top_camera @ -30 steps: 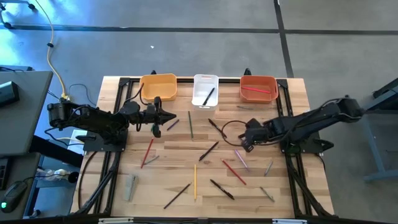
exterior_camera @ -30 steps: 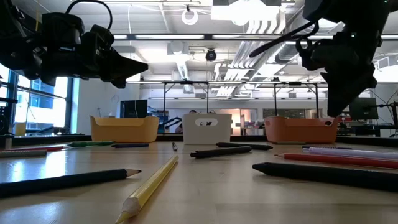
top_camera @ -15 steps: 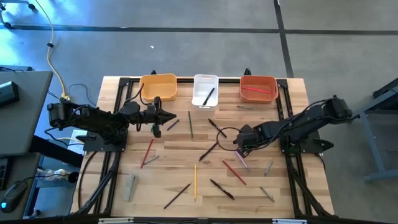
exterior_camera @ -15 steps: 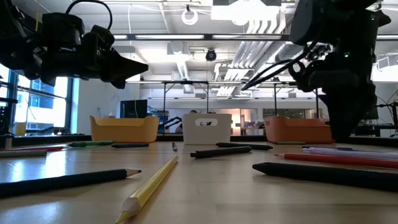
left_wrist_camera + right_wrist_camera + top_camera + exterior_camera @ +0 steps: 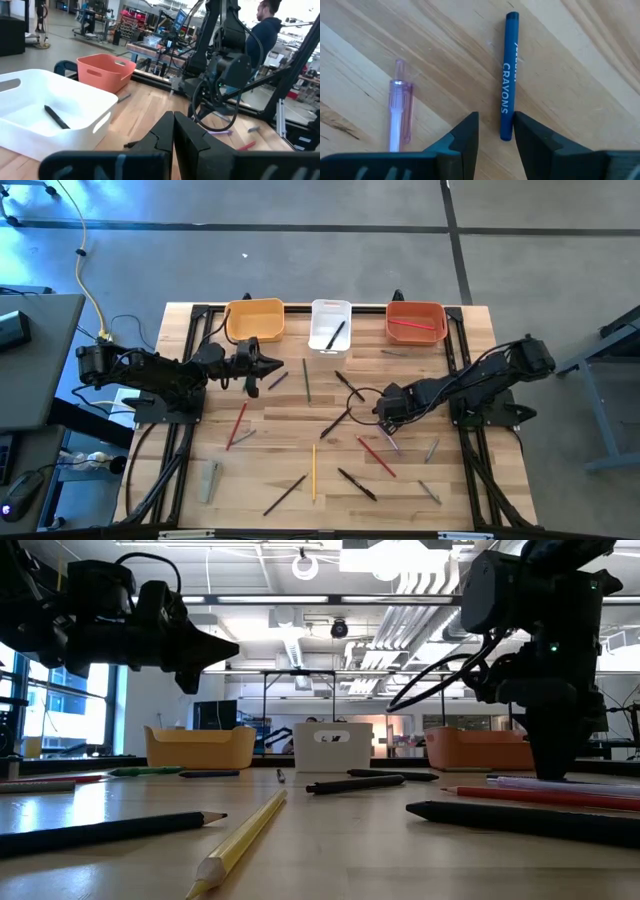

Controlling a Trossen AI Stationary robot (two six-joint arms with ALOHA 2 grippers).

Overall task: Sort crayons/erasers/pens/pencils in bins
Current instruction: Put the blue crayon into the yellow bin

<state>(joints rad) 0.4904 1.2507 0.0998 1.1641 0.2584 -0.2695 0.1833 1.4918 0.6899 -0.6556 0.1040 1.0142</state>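
My right gripper [image 5: 495, 127] points down at the table right of centre [image 5: 385, 408], open. Its fingertips stand on either side of one end of a blue crayon [image 5: 508, 75] that lies flat on the wood; a pink pen [image 5: 400, 115] lies beside it. My left gripper [image 5: 275, 366] hangs shut and level above the table near the yellow-orange bin [image 5: 254, 320], holding nothing. The white bin [image 5: 330, 325] has a black pen [image 5: 336, 333] in it, and the red-orange bin [image 5: 416, 321] has a red pencil. My right gripper comes from above with its open fingers across the crayon's end [image 5: 506, 132]. One finger [image 5: 525, 132] stands right beside that end; whether it touches I cannot tell. The crayon lies flat on the table.
Loose sticks lie over the table: a yellow pencil [image 5: 313, 472], red pencils [image 5: 237, 425] [image 5: 377, 457], black pens [image 5: 357, 484] [image 5: 285, 494] [image 5: 336, 423], a green pen [image 5: 306, 380]. A grey eraser [image 5: 210, 478] lies near left. A black cable [image 5: 362, 392] loops beside the right gripper.
My right gripper has come down to the table top and a little toward the table's left, ending over the blue crayon. My left gripper has stayed in place and rolled slightly about its own axis.
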